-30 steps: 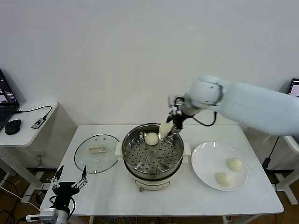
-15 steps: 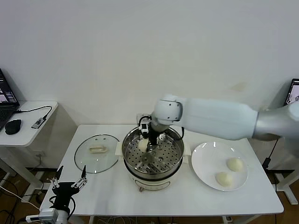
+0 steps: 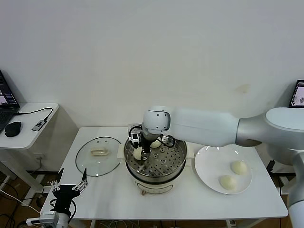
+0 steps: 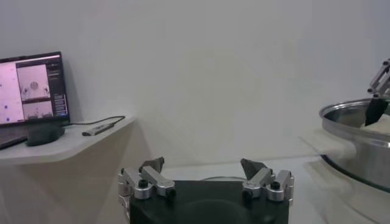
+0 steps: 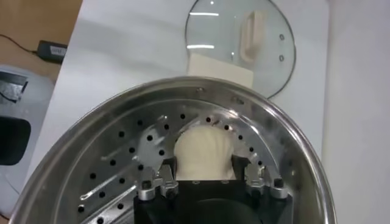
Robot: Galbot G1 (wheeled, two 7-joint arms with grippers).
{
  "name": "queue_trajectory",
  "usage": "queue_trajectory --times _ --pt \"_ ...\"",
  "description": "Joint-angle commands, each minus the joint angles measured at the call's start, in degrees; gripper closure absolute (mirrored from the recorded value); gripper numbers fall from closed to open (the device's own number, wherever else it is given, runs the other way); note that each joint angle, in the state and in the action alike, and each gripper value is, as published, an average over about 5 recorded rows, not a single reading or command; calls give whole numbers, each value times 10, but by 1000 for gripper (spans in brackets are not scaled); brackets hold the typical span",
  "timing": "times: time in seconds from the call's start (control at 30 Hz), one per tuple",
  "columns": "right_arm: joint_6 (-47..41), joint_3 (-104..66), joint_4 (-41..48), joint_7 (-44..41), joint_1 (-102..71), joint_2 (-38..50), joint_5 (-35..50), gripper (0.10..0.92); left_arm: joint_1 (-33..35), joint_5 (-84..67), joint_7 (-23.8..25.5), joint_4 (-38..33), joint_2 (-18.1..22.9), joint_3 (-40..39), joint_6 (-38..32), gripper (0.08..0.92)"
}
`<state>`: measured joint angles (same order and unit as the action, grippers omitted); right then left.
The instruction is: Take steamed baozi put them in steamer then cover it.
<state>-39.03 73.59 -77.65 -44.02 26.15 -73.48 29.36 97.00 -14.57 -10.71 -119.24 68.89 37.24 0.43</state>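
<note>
The right gripper (image 3: 137,153), closed on a baozi (image 5: 205,152), lowers it onto the tray on the left side of the steamer (image 3: 176,170), so the next move is to open and lift away, while the left gripper (image 3: 70,189) waits open, above the front-left corner of the table.

— What is seen behind the white table (image 3: 118,192)?
— A plain white wall (image 3: 142,57) is seen.
— And at the left?
— A white side desk (image 3: 28,130) is placed there, with a laptop (image 3: 5,102), a mouse (image 3: 13,128) and a cable (image 3: 35,112) laid on it.
</note>
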Motion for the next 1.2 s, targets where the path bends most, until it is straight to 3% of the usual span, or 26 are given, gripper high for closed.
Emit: queue_trajectory --times 0.03,0.4,0.7,1.2 --pt "11 1 18 -2 -8 -14 -39 454 1 1 0 0 0 -1 -1 177" --pt "12 -20 -26 -57 67 37 -8 217 4 2 0 -6 0 2 -1 177" --pt "50 -10 -112 -147 152 189 -10 202 1 2 1 -7 -3 -1 1 177" --pt "193 -35 -206 -232 82 490 -191 203 0 10 2 -3 -6 -15 1 177"
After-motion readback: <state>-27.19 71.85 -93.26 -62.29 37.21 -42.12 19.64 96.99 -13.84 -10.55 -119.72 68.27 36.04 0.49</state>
